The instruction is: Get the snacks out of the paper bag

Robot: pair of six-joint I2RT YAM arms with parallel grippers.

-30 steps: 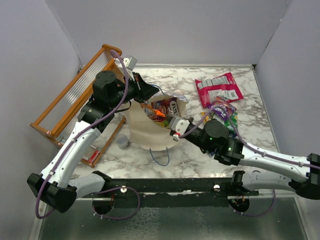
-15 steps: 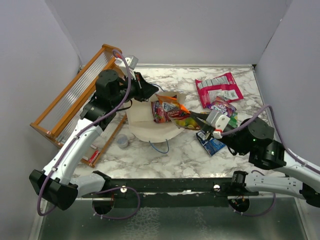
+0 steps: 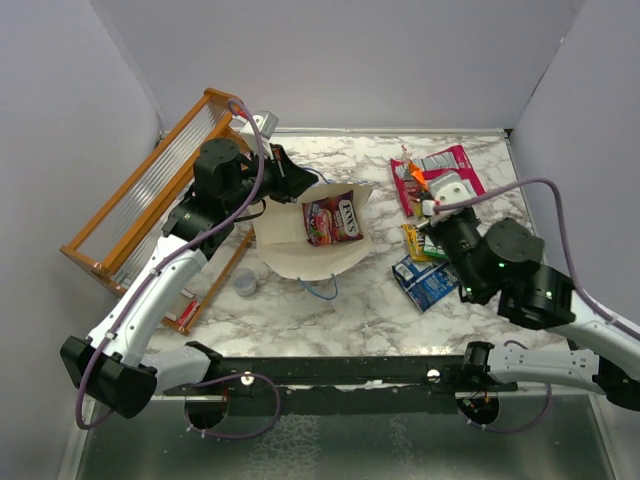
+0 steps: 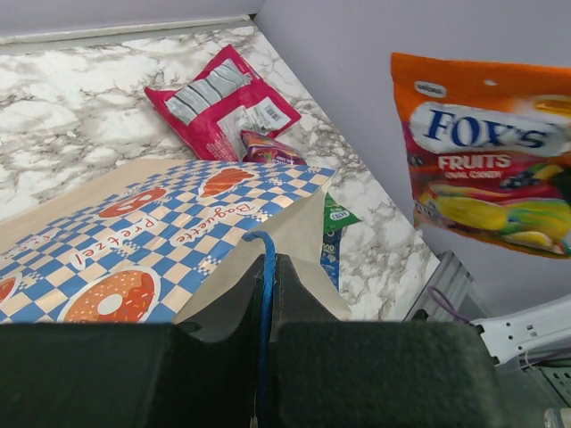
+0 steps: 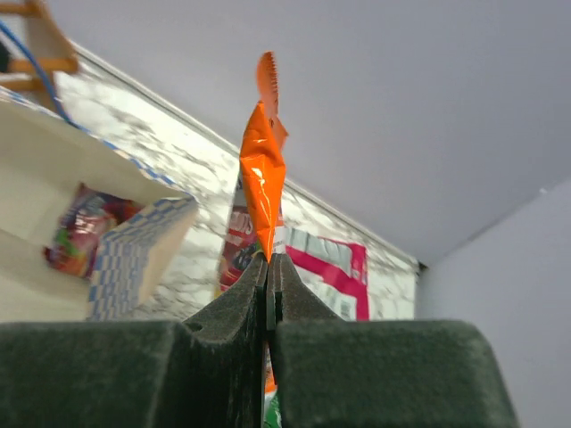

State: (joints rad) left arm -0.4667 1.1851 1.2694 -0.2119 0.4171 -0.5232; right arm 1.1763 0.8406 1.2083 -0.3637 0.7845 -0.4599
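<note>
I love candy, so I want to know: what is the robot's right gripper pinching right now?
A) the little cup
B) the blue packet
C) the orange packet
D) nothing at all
C: in the right wrist view the right gripper is shut on the bottom edge of the orange packet, which sticks up from between its fingers.

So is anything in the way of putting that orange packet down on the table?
Sort of. The orange packet, pinched in the right gripper, seems to hang over the pink-red pouch lying on the table. The bare marble beside the pouch looks free.
</note>
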